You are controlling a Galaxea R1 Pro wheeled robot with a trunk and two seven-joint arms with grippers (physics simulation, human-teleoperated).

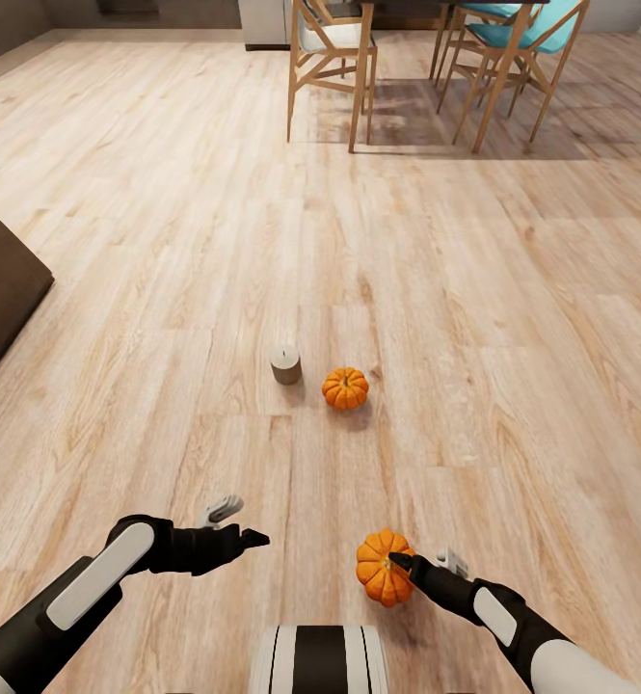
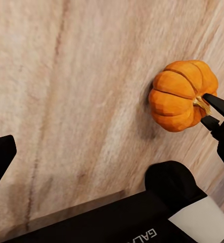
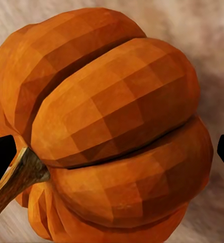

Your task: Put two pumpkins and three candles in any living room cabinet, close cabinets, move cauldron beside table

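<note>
Your right tool (image 1: 402, 567) straddles the near round ribbed orange pumpkin (image 1: 382, 569) on the wood floor (image 1: 513, 318), jaws open, nothing held; it's rigid, probably light, so pinch across the ribs.

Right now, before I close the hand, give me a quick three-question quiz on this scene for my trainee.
1. True or false: the candle stands upright on the floor, left of the far pumpkin.
2. How many pumpkins does the head view show?
3. Which hand is at the near pumpkin? A left, B right.

Key: 1 true. 2 two. 3 B, the right hand, its fingers either side of it.
</note>
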